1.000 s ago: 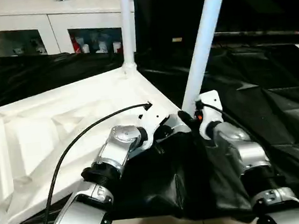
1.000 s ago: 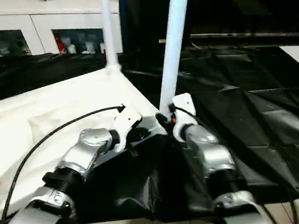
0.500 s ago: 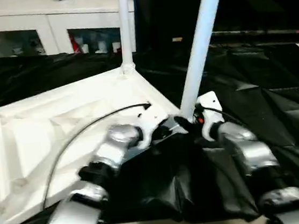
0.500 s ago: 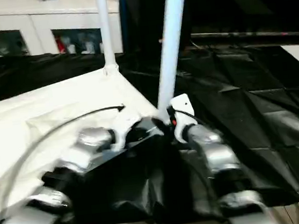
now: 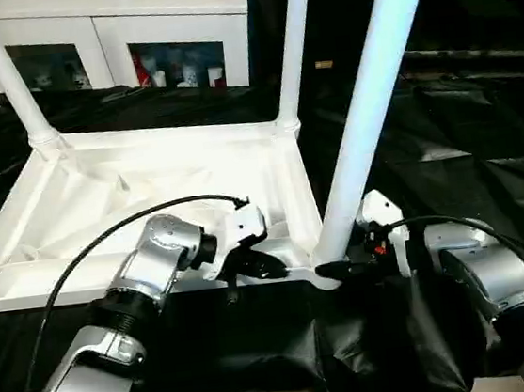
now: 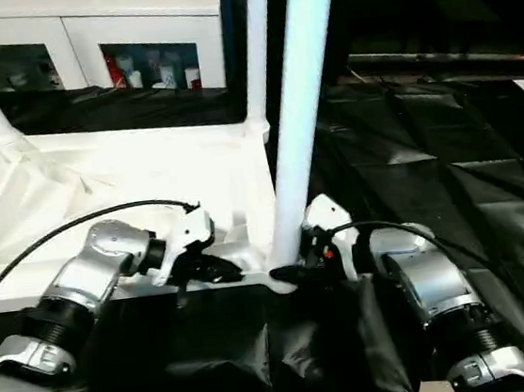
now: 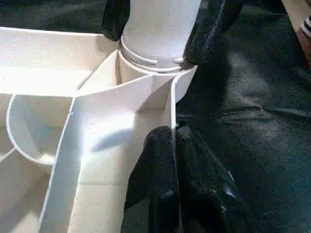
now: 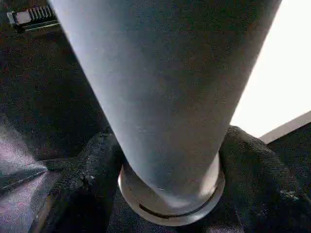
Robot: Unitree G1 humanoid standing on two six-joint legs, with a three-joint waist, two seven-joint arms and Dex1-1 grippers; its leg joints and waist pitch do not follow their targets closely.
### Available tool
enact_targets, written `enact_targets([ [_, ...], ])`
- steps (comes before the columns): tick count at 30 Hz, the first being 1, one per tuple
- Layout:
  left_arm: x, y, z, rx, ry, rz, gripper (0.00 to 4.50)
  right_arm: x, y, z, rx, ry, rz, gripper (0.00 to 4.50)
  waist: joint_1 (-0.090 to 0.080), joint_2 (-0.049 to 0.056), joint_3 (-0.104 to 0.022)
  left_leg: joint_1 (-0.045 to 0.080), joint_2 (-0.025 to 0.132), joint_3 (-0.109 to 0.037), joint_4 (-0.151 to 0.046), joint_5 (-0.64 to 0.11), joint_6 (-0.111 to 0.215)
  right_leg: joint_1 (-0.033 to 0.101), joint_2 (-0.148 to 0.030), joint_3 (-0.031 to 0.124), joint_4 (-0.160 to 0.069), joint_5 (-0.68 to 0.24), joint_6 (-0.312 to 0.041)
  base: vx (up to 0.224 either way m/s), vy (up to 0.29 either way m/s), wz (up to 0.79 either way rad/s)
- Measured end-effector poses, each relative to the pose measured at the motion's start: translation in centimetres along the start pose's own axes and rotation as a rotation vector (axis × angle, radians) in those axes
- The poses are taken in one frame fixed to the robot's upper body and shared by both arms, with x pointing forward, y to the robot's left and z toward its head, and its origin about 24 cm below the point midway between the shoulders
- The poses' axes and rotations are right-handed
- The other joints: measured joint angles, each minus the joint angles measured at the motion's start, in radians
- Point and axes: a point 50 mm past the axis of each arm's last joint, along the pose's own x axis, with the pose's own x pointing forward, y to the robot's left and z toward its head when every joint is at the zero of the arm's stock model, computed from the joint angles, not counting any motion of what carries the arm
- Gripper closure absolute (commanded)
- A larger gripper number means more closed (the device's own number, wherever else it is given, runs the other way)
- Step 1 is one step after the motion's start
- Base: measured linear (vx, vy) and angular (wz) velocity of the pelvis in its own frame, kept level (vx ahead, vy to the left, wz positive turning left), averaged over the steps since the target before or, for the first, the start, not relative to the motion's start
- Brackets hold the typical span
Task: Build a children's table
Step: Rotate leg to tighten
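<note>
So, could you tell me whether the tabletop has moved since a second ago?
Yes. The tabletop has turned: its far edge, slanted to the cabinet before, now lies parallel to it.

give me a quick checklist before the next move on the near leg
1. Near leg seated in its corner socket: ok, collar sits on the socket rim.
2. Right gripper around the leg base: ok, a finger on each side; grip firmness cannot tell.
3. Left gripper shut on the tabletop rim: ok, fingers pinch the wall.
4. Near leg fully tightened: cannot tell.
5. Two far legs upright in their sockets: ok.
6. Fourth leg fitted: cannot tell, that corner is out of frame.
</note>
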Motion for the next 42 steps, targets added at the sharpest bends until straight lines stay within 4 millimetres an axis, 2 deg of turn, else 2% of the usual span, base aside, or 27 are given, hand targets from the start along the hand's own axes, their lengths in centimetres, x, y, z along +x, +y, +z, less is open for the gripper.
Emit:
enact_targets([
  [1, 0.0, 0.0, 0.0, 0.0, 0.0, -0.001, 4.5, 0.0, 0.0, 0.0, 0.003, -0.002, 0.003, 1.55, 0.0, 0.0, 0.0, 0.0, 0.0, 0.0, 0.0, 0.0, 0.0, 0.0, 0.0, 0.0, 0.0, 0.0, 0.0, 0.0, 0.0, 0.0],
  [3, 0.0, -0.1, 0.0, 0.003, -0.001, -0.004, 4.5, 0.1, 0.1, 0.1, 0.006, -0.004, 0.008, 1.55, 0.0, 0.0, 0.0, 0.0, 0.0, 0.0, 0.0, 0.0, 0.0, 0.0, 0.0, 0.0, 0.0, 0.0, 0.0, 0.0, 0.0, 0.0],
  [5, 0.0, -0.1, 0.1, 0.004, -0.001, -0.007, 4.5, 0.1, 0.1, 0.1, 0.01, -0.006, 0.01, 1.81, 0.0, 0.0, 0.0, -0.001, 0.0, 0.0, 0.0, 0.0, 0.0, 0.0, 0.0, 0.0, 0.0, 0.0, 0.0, 0.0, 0.0, 0.0],
  [12, 0.0, 0.1, 0.0, -0.008, -0.011, 0.029, 4.5, 0.2, 0.0, 0.0, 0.034, -0.039, -0.03, 2.08, 0.0, 0.0, 0.0, 0.001, 0.0, 0.0, 0.0, 0.0, 0.0, 0.001, 0.0, 0.0, 0.0, 0.0, -0.001, 0.0, 0.0, 0.0],
  [16, 0.6, 1.2, 0.2, -0.032, -0.014, 0.173, 4.5, 1.3, -1.2, -0.2, 0.093, -0.101, -0.218, 2.12, -0.006, 0.0, 0.0, 0.006, -0.001, 0.0, 0.003, 0.002, -0.002, 0.005, 0.0, 0.001, 0.0, 0.002, 0.002, 0.0, 0.0, 0.0],
  [20, 2.1, 2.0, 0.9, -0.067, -0.029, 0.299, 4.5, 2.3, -2.3, 0.3, 0.151, -0.149, -0.429, 2.38, -0.015, 0.0, 0.0, 0.006, -0.001, -0.001, 0.004, 0.002, -0.002, 0.005, 0.0, 0.001, -0.002, 0.001, 0.003, 0.0, 0.0, 0.0],
  [24, 3.6, 2.5, 1.6, -0.095, -0.036, 0.401, 4.5, 3.3, -3.0, 0.7, 0.219, -0.18, -0.613, 2.46, -0.021, 0.0, 0.0, 0.006, -0.001, -0.001, 0.004, 0.002, -0.002, 0.005, 0.0, 0.001, -0.001, 0.002, 0.003, 0.0, 0.0, 0.0],
  [28, 4.7, 2.7, 2.2, -0.104, -0.04, 0.483, 4.5, 4.5, -3.3, 1.2, 0.253, -0.19, -0.772, 2.46, -0.023, 0.001, 0.0, 0.006, -0.001, -0.001, 0.004, 0.002, -0.002, 0.005, 0.0, 0.001, -0.001, 0.003, 0.005, 0.0, 0.0, 0.0],
  [35, 5.1, 2.6, 2.3, -0.083, -0.051, 0.478, 4.5, 4.6, -3.3, 1.2, 0.225, -0.201, -0.797, 2.46, -0.023, 0.005, -0.002, 0.005, -0.002, -0.001, 0.002, 0.002, -0.002, 0.006, 0.0, 0.002, -0.003, 0.002, 0.007, 0.0, 0.0, 0.0],
  [36, 5.1, 2.6, 2.3, -0.079, -0.05, 0.477, 4.5, 4.6, -3.3, 1.2, 0.224, -0.203, -0.798, 1.93, -0.023, 0.005, -0.002, 0.005, -0.002, -0.001, 0.002, 0.002, -0.002, 0.006, 0.0, 0.002, -0.003, 0.002, 0.007, 0.0, 0.0, 0.0],
  [40, 5.0, 2.5, 2.3, -0.064, -0.051, 0.474, 4.5, 4.6, -3.2, 1.2, 0.222, -0.205, -0.792, 1.71, -0.023, 0.005, -0.002, 0.005, -0.002, -0.001, 0.001, 0.002, -0.002, 0.005, 0.0, 0.002, -0.003, 0.002, 0.007, 0.0, 0.0, 0.0],
  [42, 5.0, 2.5, 2.3, -0.062, -0.052, 0.468, 4.5, 4.4, -3.2, 1.1, 0.211, -0.204, -0.767, 1.43, -0.022, 0.005, -0.002, 0.005, -0.002, -0.001, 0.001, 0.002, -0.002, 0.005, 0.0, 0.002, -0.004, 0.002, 0.007, 0.0, 0.0, 0.0],
])
